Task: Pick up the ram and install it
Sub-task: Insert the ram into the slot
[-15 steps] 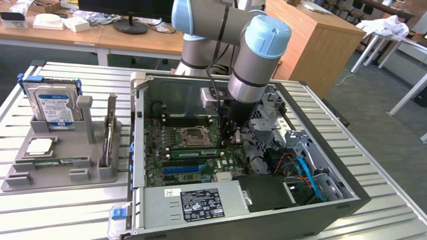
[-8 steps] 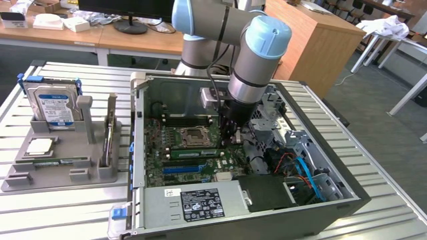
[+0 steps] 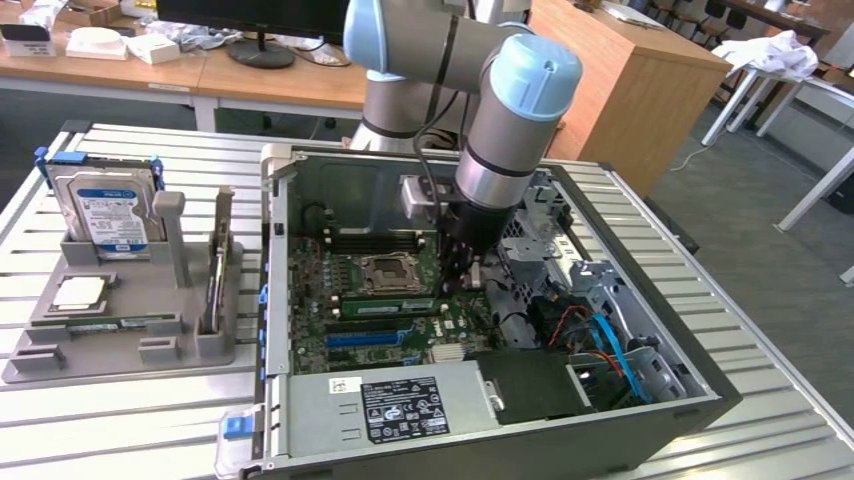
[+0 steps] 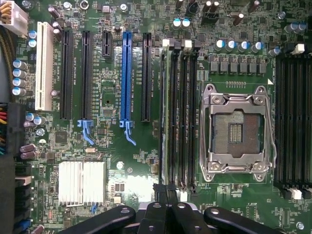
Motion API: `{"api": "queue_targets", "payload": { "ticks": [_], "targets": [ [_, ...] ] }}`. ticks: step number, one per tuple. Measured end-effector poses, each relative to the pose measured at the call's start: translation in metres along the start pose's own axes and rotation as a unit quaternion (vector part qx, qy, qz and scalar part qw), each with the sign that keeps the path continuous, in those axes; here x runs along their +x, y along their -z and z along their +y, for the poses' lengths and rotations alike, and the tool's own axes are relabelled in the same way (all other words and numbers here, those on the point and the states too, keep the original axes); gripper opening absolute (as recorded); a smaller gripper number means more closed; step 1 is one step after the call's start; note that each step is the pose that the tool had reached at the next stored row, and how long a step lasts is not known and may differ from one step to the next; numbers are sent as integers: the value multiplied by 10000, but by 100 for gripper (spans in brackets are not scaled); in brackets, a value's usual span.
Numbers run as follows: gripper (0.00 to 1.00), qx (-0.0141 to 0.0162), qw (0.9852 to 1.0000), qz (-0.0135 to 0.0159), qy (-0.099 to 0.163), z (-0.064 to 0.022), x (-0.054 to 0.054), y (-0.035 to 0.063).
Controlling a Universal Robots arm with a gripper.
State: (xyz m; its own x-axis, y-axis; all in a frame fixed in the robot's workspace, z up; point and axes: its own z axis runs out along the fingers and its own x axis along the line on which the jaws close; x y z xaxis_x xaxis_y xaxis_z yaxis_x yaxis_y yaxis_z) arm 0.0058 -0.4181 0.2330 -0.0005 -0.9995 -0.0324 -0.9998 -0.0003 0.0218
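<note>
I am hanging my gripper [image 3: 461,272] straight down inside the open computer case [image 3: 694,385], low over the motherboard [image 4: 122,156], with my fingers [image 4: 168,214] drawn together and nothing clamped between them. I am standing just above the bank of memory slots [image 4: 178,117] beside the empty processor socket [image 4: 236,131], which is why my wrist is looking squarely down on that part of the board.

The ram [image 4: 165,112] is sitting edge-up in the outermost slot of that bank, the one nearest the long expansion slots [image 4: 127,73]. From above I am seeing only its thin top edge, a pale grey-green strip running the slot's full length, with the white latches [image 4: 165,44] at the far end looking closed against it. In my judgement it is seated, or very nearly so.

In the exterior view, the grey parts holder [image 3: 120,320] on the table [image 3: 80,420] is keeping the hard drive [image 3: 107,210] upright, well apart from the case.
</note>
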Motion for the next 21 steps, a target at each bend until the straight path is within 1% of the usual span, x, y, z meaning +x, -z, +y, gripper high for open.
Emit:
{"api": "queue_targets", "payload": {
  "ticks": [3,11,17,21],
  "targets": [
    [10,0,10000,0,0,0,1,-15],
    [10,0,10000,0,1,-1,-32,-19],
    [10,0,10000,1,0,0,-35,-20],
    [10,0,10000,0,0,-1,-34,-42]
  ]
}}
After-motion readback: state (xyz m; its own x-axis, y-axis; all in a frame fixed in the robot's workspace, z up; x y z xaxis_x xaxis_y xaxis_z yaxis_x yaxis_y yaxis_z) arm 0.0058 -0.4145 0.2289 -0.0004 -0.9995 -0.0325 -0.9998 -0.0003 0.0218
